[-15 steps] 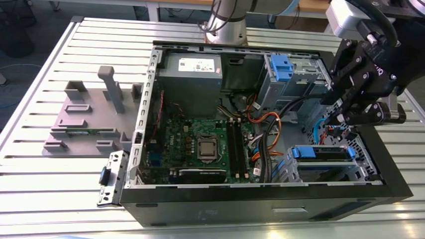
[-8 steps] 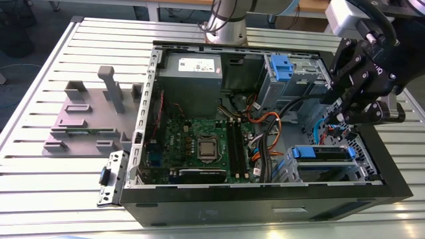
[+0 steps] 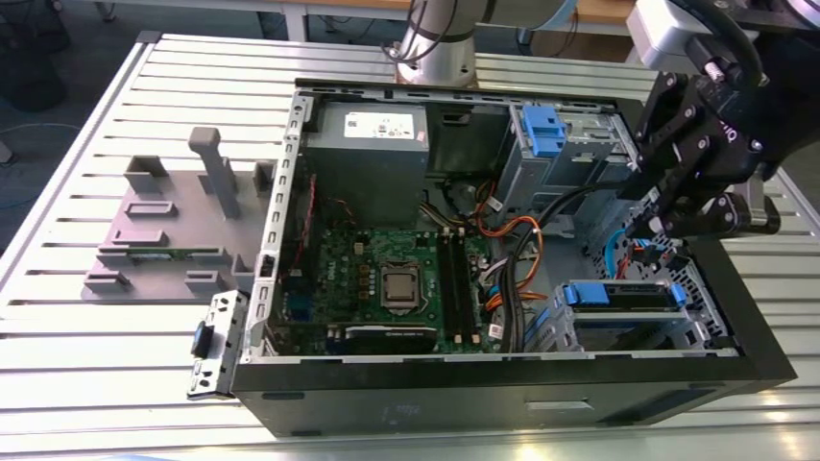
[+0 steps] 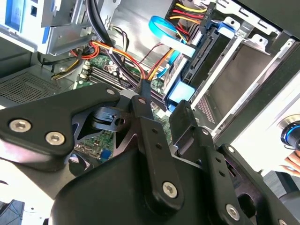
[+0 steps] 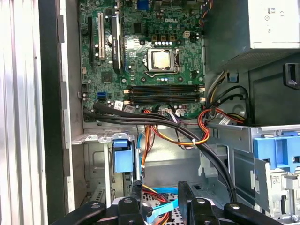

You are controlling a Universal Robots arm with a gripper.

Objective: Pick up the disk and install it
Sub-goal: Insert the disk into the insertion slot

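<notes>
The disk (image 3: 624, 295) lies flat in the drive bay at the near corner of the open computer case, on the exterior view's right. Its blue bracket end faces the motherboard, and its label is hidden. The same blue end shows in the second wrist view (image 4: 180, 93) and in the first wrist view (image 5: 121, 157). My gripper (image 3: 651, 240) hangs beside that bay, apart from the disk. Both wrist views show its black fingers spread, open with nothing between them (image 4: 161, 105) (image 5: 161, 187); a blue flat cable lies below the gap.
The motherboard (image 3: 384, 279) fills the case floor, with cable bundles (image 3: 513, 245) crossing beside the bay. A grey power supply box (image 3: 372, 144) and a blue-tabbed drive cage (image 3: 544, 130) sit at the far side. A grey plastic stand (image 3: 180, 221) rests on the slatted table at the exterior view's left.
</notes>
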